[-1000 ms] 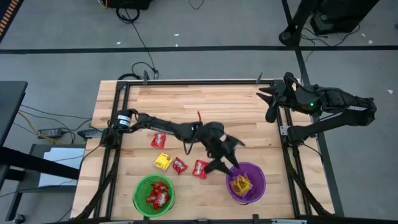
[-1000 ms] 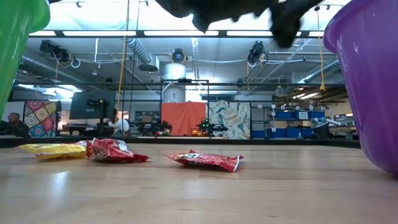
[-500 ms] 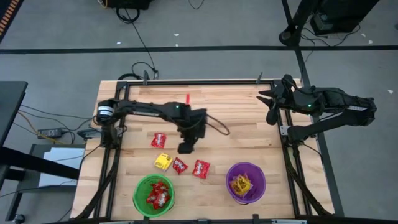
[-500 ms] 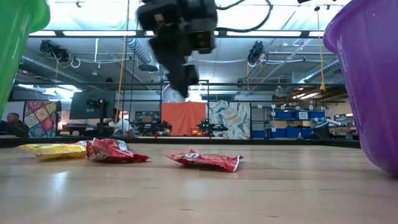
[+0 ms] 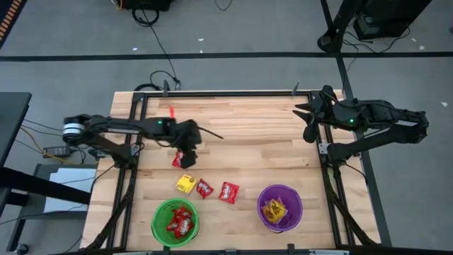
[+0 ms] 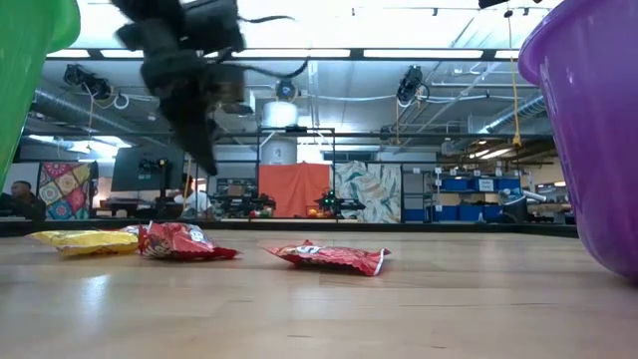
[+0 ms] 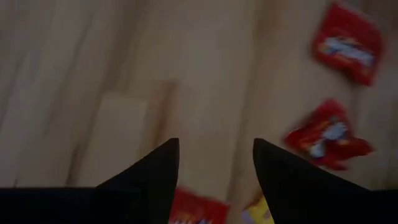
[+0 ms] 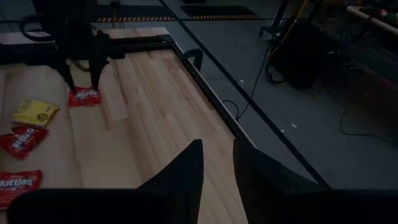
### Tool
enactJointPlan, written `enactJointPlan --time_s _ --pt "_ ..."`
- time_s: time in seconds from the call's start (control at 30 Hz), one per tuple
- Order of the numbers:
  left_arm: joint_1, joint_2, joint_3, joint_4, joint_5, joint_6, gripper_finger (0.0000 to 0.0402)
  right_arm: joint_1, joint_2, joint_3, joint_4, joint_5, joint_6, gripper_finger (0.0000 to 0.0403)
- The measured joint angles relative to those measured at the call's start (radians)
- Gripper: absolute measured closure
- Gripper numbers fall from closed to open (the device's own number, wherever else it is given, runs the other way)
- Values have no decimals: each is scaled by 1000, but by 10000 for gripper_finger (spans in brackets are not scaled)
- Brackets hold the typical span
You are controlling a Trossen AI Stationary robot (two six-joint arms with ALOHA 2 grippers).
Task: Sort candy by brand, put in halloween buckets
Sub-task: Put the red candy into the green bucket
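Observation:
Four candy packets lie flat on the wooden table: a red one (image 5: 180,159) farthest back, then a yellow one (image 5: 185,184) and two more red ones (image 5: 204,188) (image 5: 228,192). The green bucket (image 5: 175,221) holds red packets and the purple bucket (image 5: 279,207) holds yellow ones; both stand at the near edge. My left gripper (image 5: 187,144) hangs open over the far red packet (image 8: 84,96), fingers pointing down and clear of the table (image 6: 204,150). My right gripper (image 5: 309,117) waits open and raised at the far right.
A dark metal frame (image 5: 134,142) runs along the table's edges. Bare wood (image 5: 248,127) fills the far half and the middle of the table. The low view shows the room behind, with a person (image 6: 20,194) far off at the left.
My left gripper has swung from above the purple bucket toward the table's left and far side. It has turned as it went and now hangs over the far red packet. The packets and buckets have stayed where they were.

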Motion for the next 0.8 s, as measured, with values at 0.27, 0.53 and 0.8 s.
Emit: enactJointPlan --time_s 0.27,0.53,0.8 --pt "36 -140 -231 52 -66 -139 186 0 2 0 1 5 0 302" --pt "37 -138 -311 53 -68 -186 184 0 2 0 2 8 2 302" --pt "66 -138 -378 131 -86 -195 163 0 2 0 8 8 3 302"
